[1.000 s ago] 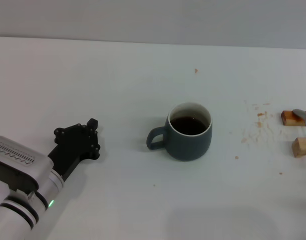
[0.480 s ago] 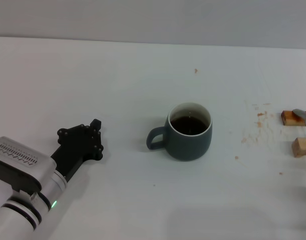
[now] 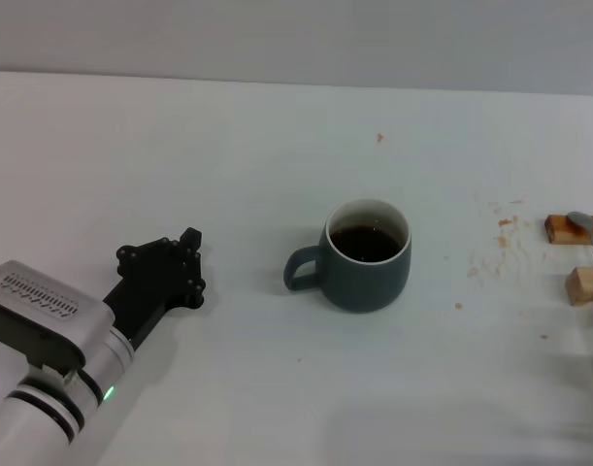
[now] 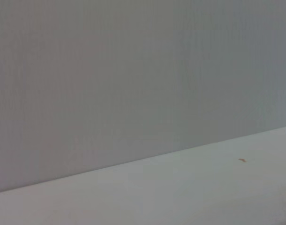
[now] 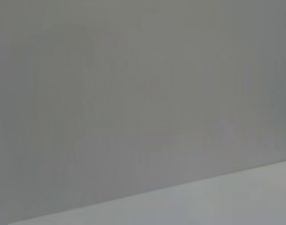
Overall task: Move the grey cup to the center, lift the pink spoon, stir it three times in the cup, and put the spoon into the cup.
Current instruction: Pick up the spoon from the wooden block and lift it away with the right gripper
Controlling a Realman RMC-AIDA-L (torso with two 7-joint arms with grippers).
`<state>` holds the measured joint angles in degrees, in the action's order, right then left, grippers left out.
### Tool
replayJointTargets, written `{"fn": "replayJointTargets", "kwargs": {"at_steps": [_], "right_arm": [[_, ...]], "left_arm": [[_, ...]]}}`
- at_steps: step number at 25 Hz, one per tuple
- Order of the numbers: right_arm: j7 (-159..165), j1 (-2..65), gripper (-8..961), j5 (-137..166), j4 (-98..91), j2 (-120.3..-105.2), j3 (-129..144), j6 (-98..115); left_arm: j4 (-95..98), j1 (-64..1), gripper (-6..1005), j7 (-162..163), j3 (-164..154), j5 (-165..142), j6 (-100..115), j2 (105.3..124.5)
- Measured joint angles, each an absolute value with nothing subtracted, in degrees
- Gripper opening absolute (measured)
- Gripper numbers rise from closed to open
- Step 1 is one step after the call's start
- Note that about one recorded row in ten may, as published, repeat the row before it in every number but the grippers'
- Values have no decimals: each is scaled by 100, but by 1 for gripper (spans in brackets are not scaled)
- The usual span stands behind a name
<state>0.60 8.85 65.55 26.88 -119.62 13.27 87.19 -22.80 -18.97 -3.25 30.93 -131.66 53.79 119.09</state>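
The squat, rounded slate-grey cup point(image 3: 367, 256) with a white rim and inside is standing upright near the middle of the white table point(image 3: 228, 165), holding a dark liquid. Its single loop handle is pointing toward the robot's left side.

Well to the left of the cup, the left gripper point(image 3: 180, 270), a black assembly on a white and grey arm, is hanging low over the table with its tip pointing toward the back wall. It is apart from the cup and is gripping nothing; its fingers are closed.

Far to the right of the cup, at the table's edge of view, the slender pink spoon point(image 3: 589, 231) is lying with its pale oval bowl resting on a small tan wooden block point(image 3: 564, 229) and its thin handle running toward a second tan block point(image 3: 584, 285) nearer the robot. Brownish specks and crumbs point(image 3: 500, 243) are lying scattered on the table between the cup and the blocks.

A small dark sliver is showing at the right border, nearer than the blocks; what it is cannot be told.

Both wrist views are showing only a plain grey wall above a strip of the white table.
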Motion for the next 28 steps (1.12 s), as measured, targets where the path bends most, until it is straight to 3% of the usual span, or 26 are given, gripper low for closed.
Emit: {"fn": "replayJointTargets", "kwargs": {"at_steps": [23, 28], "right_arm": [[266, 1036, 742, 6521, 2656, -11945, 1283, 8283], [429, 1043, 698, 6582, 2607, -11927, 1341, 8255]], "left_arm": [[-2268, -1889, -2, -304, 3084, -13166, 5379, 11909], [-2275, -1876, -2, -304, 3085, -13170, 5379, 11909]]}}
